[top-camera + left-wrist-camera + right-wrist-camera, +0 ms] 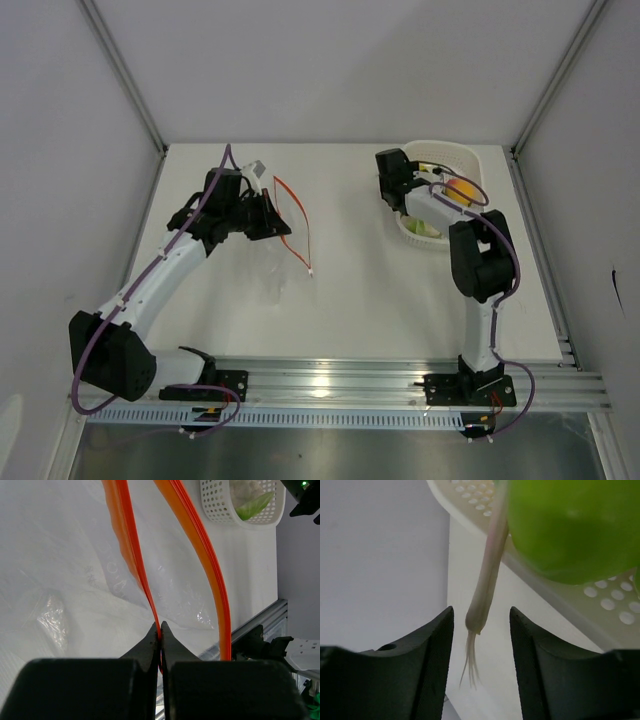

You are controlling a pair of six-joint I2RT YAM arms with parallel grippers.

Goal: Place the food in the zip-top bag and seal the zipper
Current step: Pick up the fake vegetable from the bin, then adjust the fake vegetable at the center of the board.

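Note:
The clear zip-top bag (285, 258) lies left of centre, its mouth held up and spread. My left gripper (161, 627) is shut on one red-orange strip of the zipper (135, 565); the other strip (210, 565) arcs free to its right. My right gripper (481, 609) is open at the near-left rim of the white basket (600, 605). The pale root end of a green stalk (487, 570) hangs between its fingers, touching neither. The green apple (570, 525) sits just beyond, in the basket. An orange-yellow fruit (462, 190) and a pale leafy piece (252, 505) also lie there.
The white perforated basket (455, 152) stands at the far right of the table, close to the right wall frame (535, 200). An aluminium rail (330, 380) runs along the near edge. The left arm (160, 270) reaches diagonally over the left side.

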